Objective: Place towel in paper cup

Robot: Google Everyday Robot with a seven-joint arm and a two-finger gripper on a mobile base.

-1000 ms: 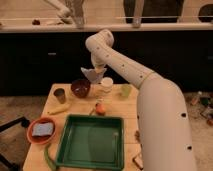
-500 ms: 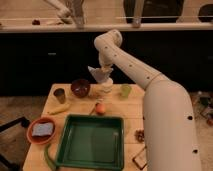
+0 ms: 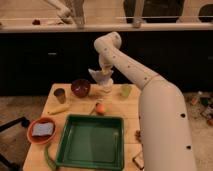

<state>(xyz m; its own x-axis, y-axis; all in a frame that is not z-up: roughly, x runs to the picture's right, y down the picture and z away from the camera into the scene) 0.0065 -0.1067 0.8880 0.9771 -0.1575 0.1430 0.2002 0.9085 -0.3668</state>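
Gripper (image 3: 104, 71) up over the far middle of the wooden table (image 3: 50, 106), clamped on the white towel (image 3: 99, 75). Towel bunched and dangling just above the white paper cup (image 3: 107, 89), lower end close to the rim; whether touching, impossible to tell. Left of the paper cup, a dark red bowl (image 3: 80, 87) and a small dark cup (image 3: 60, 94); right of it, a pale green cup (image 3: 125, 90). Nearer: an orange fruit (image 3: 100, 108), a yellow banana-like item (image 3: 59, 109), a green tray (image 3: 92, 118), an orange bowl (image 3: 30, 134) holding a blue sponge (image 3: 42, 130).
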